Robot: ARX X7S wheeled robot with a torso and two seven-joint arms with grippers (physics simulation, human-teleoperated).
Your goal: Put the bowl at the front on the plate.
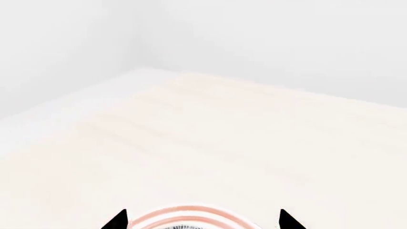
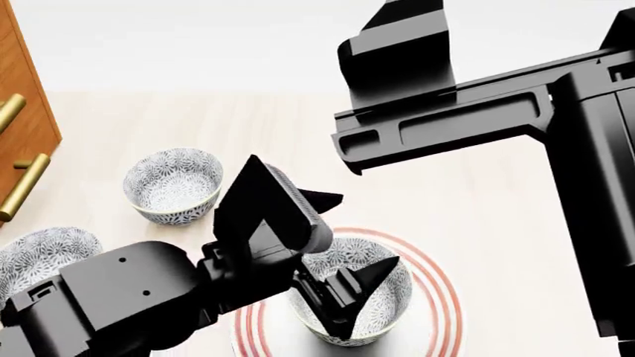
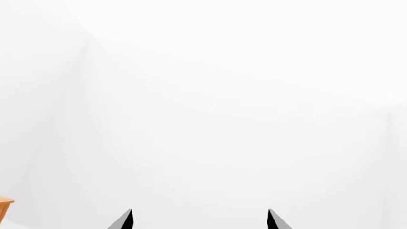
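The bowl [image 2: 382, 294], white with a fine grey-blue floral pattern, sits upright on the plate [image 2: 444, 301], a wide white plate with thin red rings. My left gripper [image 2: 363, 232] hangs over the bowl's near-left rim, open and holding nothing; its body hides part of the bowl. In the left wrist view the plate's rings [image 1: 190, 213] and a sliver of the bowl's rim [image 1: 183, 227] lie between the spread tips of the left gripper [image 1: 202, 220]. My right gripper [image 3: 198, 220] is open and empty, raised high and facing a blank white wall.
Two more patterned bowls stand on the pale table [image 2: 496, 186]: one at mid-left [image 2: 174, 182], one at the left edge [image 2: 40, 256]. A wooden cabinet [image 2: 22, 111] with brass handles [image 2: 25, 186] borders the left. The right arm [image 2: 476, 119] spans the upper right.
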